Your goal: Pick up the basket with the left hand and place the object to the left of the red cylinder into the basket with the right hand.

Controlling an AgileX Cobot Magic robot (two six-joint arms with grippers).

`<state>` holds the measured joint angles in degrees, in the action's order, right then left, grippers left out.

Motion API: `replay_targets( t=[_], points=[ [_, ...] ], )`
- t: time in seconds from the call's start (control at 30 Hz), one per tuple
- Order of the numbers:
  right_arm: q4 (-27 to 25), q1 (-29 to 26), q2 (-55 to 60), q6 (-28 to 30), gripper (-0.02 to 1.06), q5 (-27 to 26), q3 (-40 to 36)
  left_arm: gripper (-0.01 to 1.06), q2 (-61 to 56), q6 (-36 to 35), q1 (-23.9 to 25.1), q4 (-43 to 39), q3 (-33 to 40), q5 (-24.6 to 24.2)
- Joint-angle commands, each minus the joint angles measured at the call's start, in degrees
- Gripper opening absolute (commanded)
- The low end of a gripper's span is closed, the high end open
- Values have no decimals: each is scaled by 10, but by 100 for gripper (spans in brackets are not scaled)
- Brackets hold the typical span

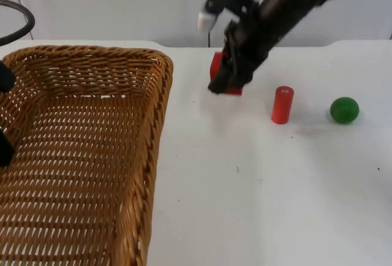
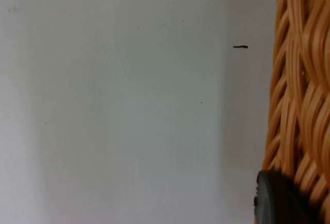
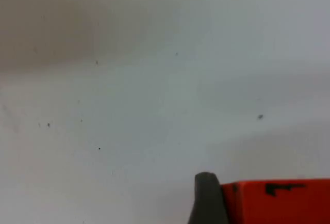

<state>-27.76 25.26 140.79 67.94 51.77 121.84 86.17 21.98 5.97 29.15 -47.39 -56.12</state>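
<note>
The left gripper (image 1: 5, 113) is gripping the wicker basket (image 1: 92, 149) at its left rim, fingers closed on the weave. Further right, the right gripper (image 1: 228, 81) is clamping the red block (image 1: 217, 65), left of the red cylinder (image 1: 282, 104). Next, I judge, comes carrying it over the basket and releasing.

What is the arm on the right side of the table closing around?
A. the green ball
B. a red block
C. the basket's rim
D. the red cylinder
B: the right gripper sits on the red block, left of the upright red cylinder and the green ball, which stand apart on the table; its wrist view shows the block against a fingertip.
</note>
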Motion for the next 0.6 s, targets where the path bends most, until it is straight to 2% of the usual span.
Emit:
replay_targets(
  t=[0.0, 0.13, 0.3, 0.57],
  points=[
    [21, 0, -37, -26, 0, 29, 3, 0, -5, 2, 2, 17, -4, -5],
    [70, 0, -83, -69, 0, 69, 3, 0, -5, 15, 2, 17, -4, -5],
    [71, 0, -120, -77, 0, 110, 3, 0, -5, 17, 2, 17, -4, -3],
    [73, 0, -178, -100, 0, 146, 3, 0, -5, 17, 2, 17, -4, -3]
  ],
)
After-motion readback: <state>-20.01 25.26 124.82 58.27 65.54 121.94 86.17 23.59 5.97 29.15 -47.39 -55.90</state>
